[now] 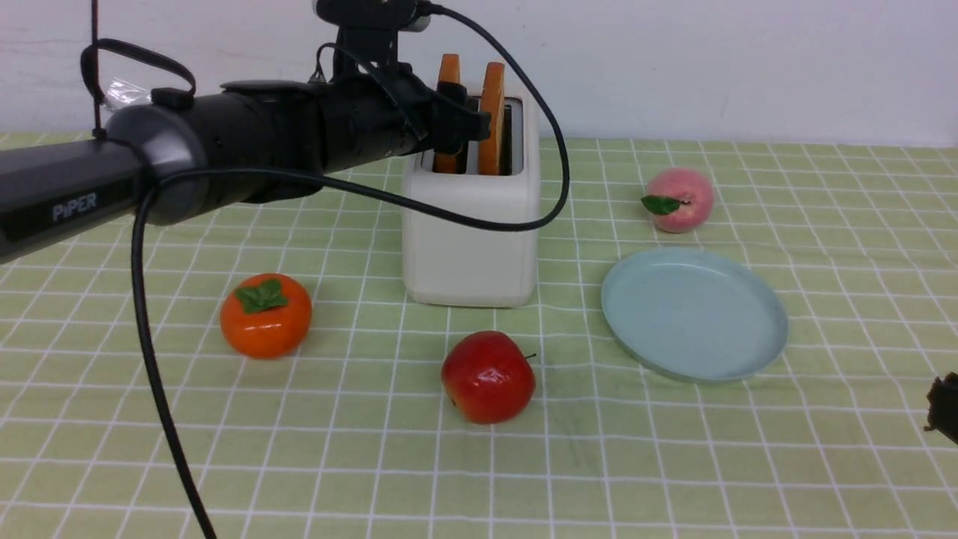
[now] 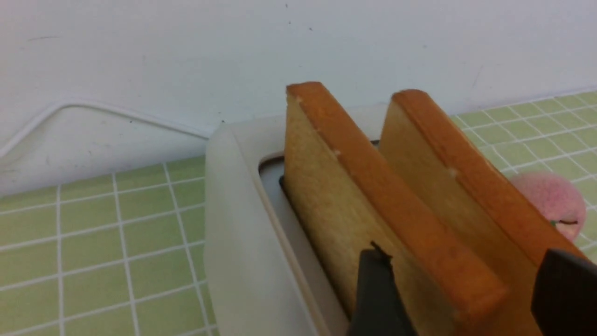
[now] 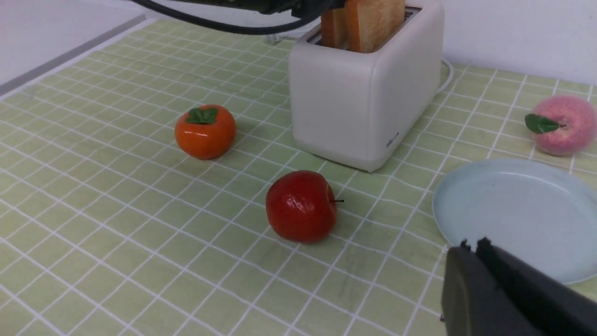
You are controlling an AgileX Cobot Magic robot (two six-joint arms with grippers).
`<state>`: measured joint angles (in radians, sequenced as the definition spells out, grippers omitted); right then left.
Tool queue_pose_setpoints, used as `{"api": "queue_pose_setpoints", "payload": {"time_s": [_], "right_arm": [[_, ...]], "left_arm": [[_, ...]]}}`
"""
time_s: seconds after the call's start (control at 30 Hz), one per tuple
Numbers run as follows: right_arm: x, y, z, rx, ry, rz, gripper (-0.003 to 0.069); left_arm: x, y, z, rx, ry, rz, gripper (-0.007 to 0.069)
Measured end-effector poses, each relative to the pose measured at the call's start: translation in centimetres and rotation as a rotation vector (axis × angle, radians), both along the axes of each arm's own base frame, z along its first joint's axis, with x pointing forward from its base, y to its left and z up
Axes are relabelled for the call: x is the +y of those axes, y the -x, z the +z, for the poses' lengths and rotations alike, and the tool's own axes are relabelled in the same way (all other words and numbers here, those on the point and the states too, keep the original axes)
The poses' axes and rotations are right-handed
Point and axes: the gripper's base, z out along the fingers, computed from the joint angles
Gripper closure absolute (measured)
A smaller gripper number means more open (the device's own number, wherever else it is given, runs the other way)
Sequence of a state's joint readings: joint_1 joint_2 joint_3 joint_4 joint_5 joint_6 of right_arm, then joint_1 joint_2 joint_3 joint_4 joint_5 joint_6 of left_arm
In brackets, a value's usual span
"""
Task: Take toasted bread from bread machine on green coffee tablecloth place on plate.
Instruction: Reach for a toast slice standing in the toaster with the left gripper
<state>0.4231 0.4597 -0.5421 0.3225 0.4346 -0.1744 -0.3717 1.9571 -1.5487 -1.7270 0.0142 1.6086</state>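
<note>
Toasted bread: two slices, the left slice and the right slice. Both stand on edge in the slots of the bread machine, with their upper parts above its top.
Heading: the crust edges face up and the broad tan faces point left and right. Each slice's long line runs near to far along its slot, so from the front you see them edge-on.
Bread machine: upright on the green coffee tablecloth, far middle, close to the wall. Its white power cord lies behind it.
Your left pincer: at the near end of the slots, fingers spread wide. The left slice's near end shows between them. You cannot tell whether a pad touches bread.
Your right pincer: high at the near right, by the plate's near rim, fingers pressed together with nothing between them.
Plate: flat on the cloth, right of the bread machine and nearer.
In the way: the left arm comes across from the left. Its black cable droops over the bread machine's front and rises past the right slice.
Around: persimmon near left, red apple just near of the bread machine, peach beyond the plate's far rim.
</note>
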Motion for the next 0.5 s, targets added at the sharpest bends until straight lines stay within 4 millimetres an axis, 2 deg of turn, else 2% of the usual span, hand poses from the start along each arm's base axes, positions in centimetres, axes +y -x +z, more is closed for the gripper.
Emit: {"api": "queue_pose_setpoints", "payload": {"time_s": [0.17,0.33,0.4,0.5], "right_arm": [[0.00,0.00,0.00,0.000,0.000,0.000,0.0638],[-0.01,-0.03,0.08,-0.008,-0.004,-0.003,0.0638],[-0.08,-0.16,0.43,-0.043,-0.022,-0.016,0.0638],[-0.17,-0.31,0.90,-0.089,-0.046,-0.033,0.0638]], "left_arm": [[-0.18,-1.03,-0.41,-0.004,-0.003,0.022,0.0260],[-0.16,-1.30,-0.51,-0.006,-0.006,0.035,0.0382],[-0.17,-1.30,-0.50,-0.006,-0.006,0.034,0.0466],[-0.17,-1.30,-0.50,-0.005,-0.005,0.034,0.0519]]}}
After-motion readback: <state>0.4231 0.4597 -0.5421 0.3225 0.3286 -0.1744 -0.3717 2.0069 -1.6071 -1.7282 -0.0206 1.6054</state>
